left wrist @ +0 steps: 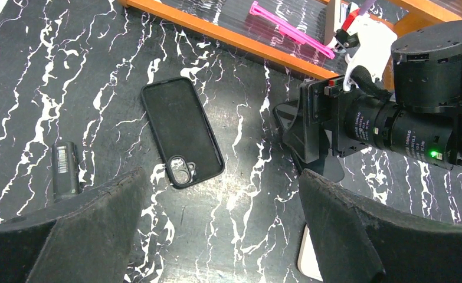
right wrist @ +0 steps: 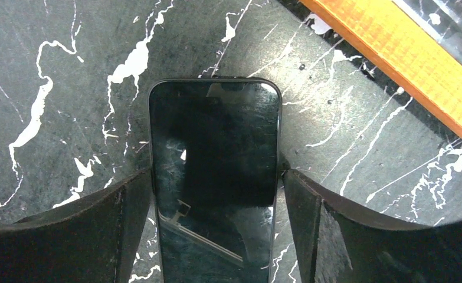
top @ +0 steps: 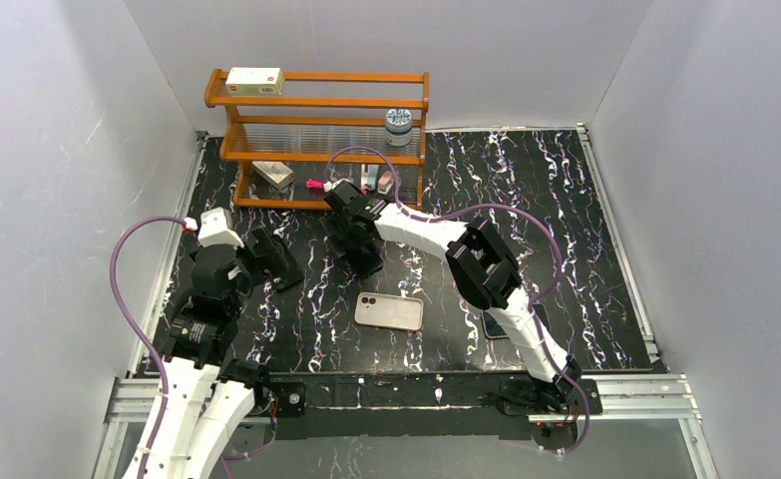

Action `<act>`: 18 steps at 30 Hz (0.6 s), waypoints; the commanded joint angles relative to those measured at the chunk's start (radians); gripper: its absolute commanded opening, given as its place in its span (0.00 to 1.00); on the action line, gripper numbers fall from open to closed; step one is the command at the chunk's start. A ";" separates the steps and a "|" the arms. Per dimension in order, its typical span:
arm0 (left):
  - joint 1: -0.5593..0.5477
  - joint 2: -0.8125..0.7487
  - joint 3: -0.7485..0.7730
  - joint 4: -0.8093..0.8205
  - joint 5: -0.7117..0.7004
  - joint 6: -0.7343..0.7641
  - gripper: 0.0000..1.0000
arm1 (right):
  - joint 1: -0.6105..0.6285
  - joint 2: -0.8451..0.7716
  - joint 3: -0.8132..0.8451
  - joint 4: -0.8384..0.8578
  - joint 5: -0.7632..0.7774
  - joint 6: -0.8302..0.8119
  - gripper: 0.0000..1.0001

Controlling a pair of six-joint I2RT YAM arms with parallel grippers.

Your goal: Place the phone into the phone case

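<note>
The phone (right wrist: 215, 171), with a dark glossy screen and thin edge, lies lengthwise between my right gripper's fingers. My right gripper (right wrist: 216, 194) is closing on its two long sides, just over the marble table near the orange rack. In the top view this gripper (top: 362, 251) is at the back middle and hides the phone. The phone case (left wrist: 183, 131) is a black shell lying open side up, camera hole towards me. My left gripper (left wrist: 222, 227) is open and empty, hovering just near of the case; it shows in the top view (top: 266, 257).
A pinkish-gold phone (top: 389, 311) lies back up at the table's middle front; its corner shows in the left wrist view (left wrist: 308, 259). An orange wooden rack (top: 316, 102) stands at the back with a box (top: 253, 80) and a bottle (top: 398, 125). A small black labelled object (left wrist: 66, 169) lies left of the case.
</note>
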 commanded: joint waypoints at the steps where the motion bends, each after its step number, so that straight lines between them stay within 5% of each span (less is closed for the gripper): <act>1: 0.000 0.009 0.028 0.001 -0.027 -0.002 0.98 | -0.003 0.023 -0.010 -0.072 0.044 0.004 0.85; 11: 0.000 0.040 0.016 0.017 0.020 -0.033 0.98 | -0.003 -0.047 -0.080 -0.100 0.066 0.164 0.59; 18: 0.000 0.067 -0.001 0.037 0.133 -0.111 0.97 | -0.035 -0.121 -0.128 -0.172 0.051 0.324 0.50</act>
